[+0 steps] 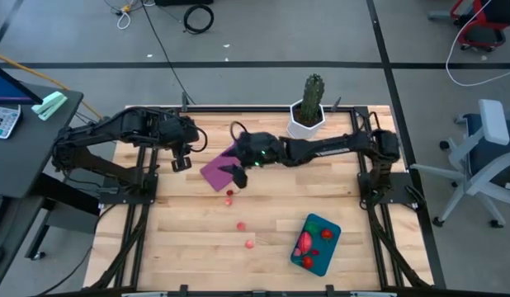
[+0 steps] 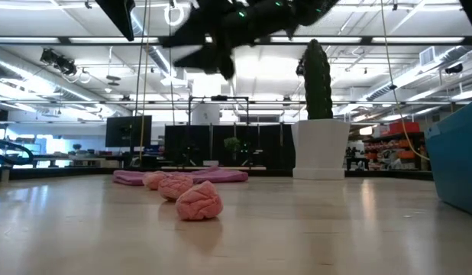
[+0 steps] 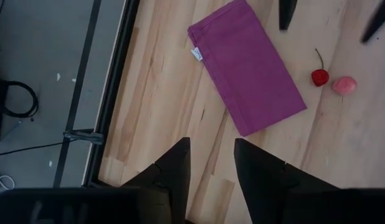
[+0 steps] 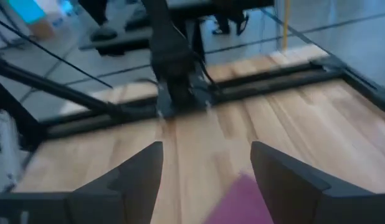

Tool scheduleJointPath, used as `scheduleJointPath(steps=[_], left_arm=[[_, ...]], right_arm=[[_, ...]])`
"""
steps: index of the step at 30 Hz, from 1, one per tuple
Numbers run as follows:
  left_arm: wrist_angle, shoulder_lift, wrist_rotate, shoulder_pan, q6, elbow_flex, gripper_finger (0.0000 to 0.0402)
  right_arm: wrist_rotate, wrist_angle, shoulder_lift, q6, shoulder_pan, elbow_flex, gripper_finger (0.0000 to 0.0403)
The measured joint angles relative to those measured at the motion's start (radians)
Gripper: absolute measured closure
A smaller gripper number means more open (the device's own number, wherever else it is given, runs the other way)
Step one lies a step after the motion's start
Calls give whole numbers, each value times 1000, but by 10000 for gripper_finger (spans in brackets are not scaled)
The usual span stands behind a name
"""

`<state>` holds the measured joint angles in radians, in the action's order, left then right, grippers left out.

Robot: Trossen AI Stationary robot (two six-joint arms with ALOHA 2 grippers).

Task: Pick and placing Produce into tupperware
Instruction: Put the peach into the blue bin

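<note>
Just w/ white tag [image 3: 195, 53], purple cloth [image 3: 245, 65]; text unreadable.

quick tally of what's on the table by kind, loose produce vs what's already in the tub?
Loose produce pieces on the wood: 4 (cherry, pink pieces)
Produce visible in the teal container: about 4, too small to be sure
Purple cloth: 1
Potted cactus: 1
Total: about 11

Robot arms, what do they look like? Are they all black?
Nearly. Both arms are black, jointed tubes with chunky housings. The left gripper has two flat, dark, wedge-shaped fingers, and so does the right gripper. The right arm's wrist shows small green lights, and dark cables run along the links.
</note>
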<state>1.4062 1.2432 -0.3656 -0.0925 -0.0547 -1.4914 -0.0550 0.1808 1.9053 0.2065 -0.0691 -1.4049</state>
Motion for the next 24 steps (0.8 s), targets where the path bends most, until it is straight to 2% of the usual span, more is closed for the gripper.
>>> scheduleJointPath(steps=[4,6,13,17,24], left_arm=[[7,0,0,0,-13,0,269],[17,0,0,0,-12,0,266],[42,0,0,0,-11,0,260],[45,0,0,0,-10,0,266],[45,0,0,0,-12,0,265]], right_arm=[[-26,-167,75,-33,-7,-182,151],[-25,-229,121,-44,-2,-222,151],[-29,-259,280,-51,56,-223,155],[-23,-258,315,-56,89,-224,157],[109,-313,406,-98,133,-223,155]])
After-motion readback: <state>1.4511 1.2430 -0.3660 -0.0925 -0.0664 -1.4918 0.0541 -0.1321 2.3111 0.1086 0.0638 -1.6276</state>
